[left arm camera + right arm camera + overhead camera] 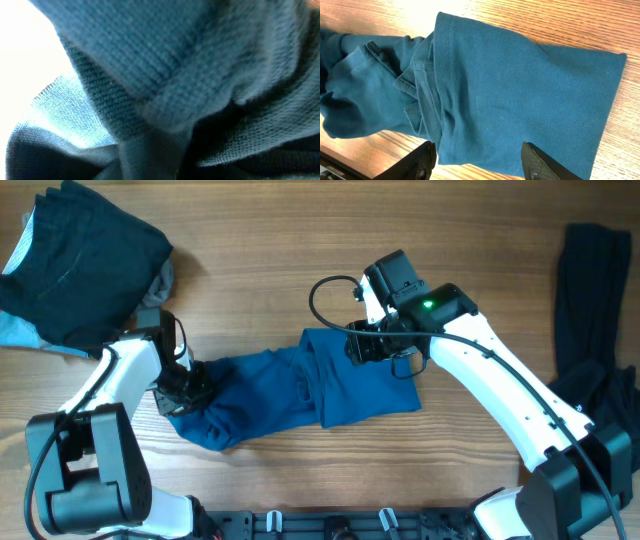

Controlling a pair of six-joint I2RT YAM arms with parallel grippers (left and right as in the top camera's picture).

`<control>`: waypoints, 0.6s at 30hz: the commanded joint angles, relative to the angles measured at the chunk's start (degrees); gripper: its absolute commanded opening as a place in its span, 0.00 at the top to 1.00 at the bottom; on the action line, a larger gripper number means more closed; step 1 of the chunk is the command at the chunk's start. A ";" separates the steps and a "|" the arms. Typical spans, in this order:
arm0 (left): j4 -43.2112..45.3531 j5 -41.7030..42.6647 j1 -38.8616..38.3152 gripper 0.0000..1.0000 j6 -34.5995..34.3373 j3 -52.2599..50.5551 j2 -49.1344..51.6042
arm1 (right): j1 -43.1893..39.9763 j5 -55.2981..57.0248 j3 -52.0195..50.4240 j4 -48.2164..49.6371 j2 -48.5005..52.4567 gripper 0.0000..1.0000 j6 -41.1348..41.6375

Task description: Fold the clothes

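Observation:
A teal blue shirt (300, 390) lies partly folded in the middle of the wooden table. Its right part is flat and its left part is bunched. It also shows in the right wrist view (520, 90). My left gripper (188, 390) is buried in the shirt's bunched left end. The left wrist view is filled with close blue fabric (165, 75) and the fingers are hidden; the cloth seems held. My right gripper (477, 150) is open and empty, hovering over the shirt's far edge (378, 345).
A pile of dark clothes (80, 250) sits at the back left, with a light blue piece (20, 330) and a grey piece (162, 280) beside it. A black garment (595, 290) lies along the right edge.

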 commanded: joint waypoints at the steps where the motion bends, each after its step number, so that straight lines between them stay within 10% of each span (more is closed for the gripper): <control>1: 1.29 0.31 -0.26 0.96 -0.24 -0.68 -0.20 | 0.07 1.03 0.35 -0.22 0.09 0.40 0.24; 18: -22.38 -7.41 6.23 0.96 -0.22 33.38 -0.26 | -11.72 10.05 0.35 -2.56 0.09 0.34 -0.79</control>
